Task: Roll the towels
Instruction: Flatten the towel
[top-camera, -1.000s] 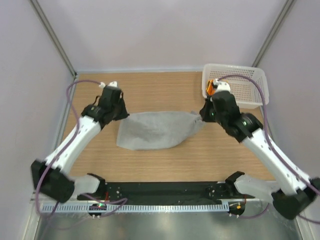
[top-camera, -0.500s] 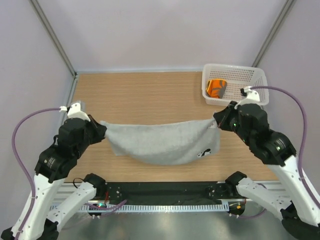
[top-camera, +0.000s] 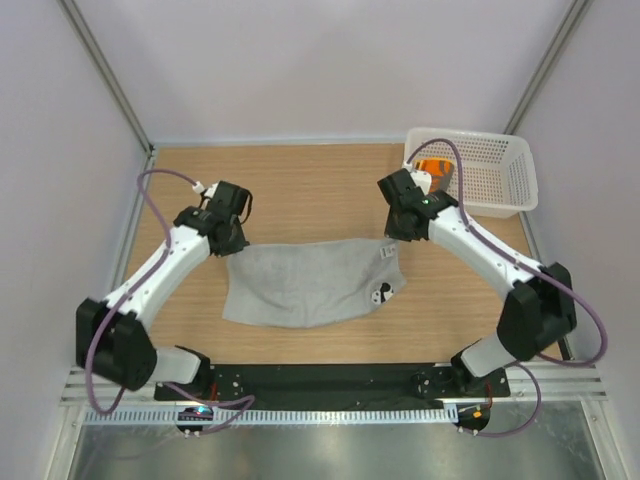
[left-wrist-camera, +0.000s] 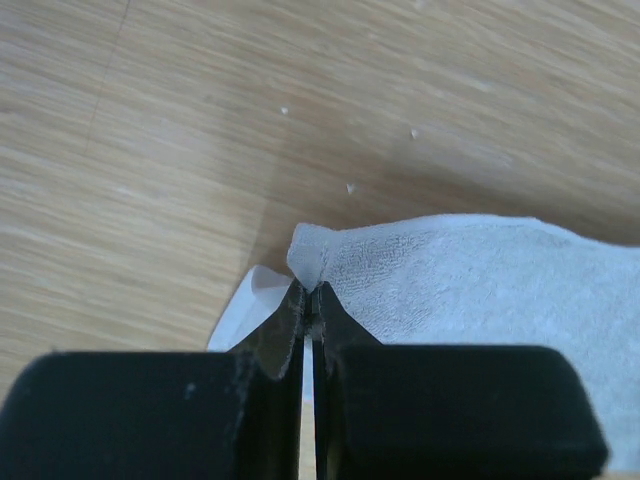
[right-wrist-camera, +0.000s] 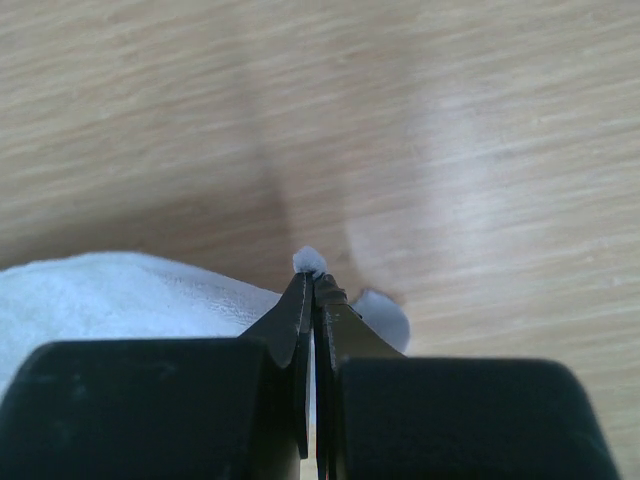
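Two arms reach over the wooden desk (top-camera: 300, 190), each holding one far corner of the light-grey towel (top-camera: 305, 285). The towel hangs spread and slightly rumpled over the middle of the desk, its long side running left to right and its near edge curved. A small black-and-white panda picture is on its near-right part. As the left wrist view shows, the left fingers (left-wrist-camera: 285, 335) are pressed together on the far-left corner, with a small peak of cloth standing above their tips. The right fingers (right-wrist-camera: 287, 322) are likewise pressed together, pinching the far-right corner, of which only a small tuft shows above the tips. The pinched corners are held clear of the desk. The orange towel (top-camera: 432, 168) lies bunched in the left end of the white perforated basket (top-camera: 500, 180), which stands at the far-right corner of the desk, apart from the grey towel.
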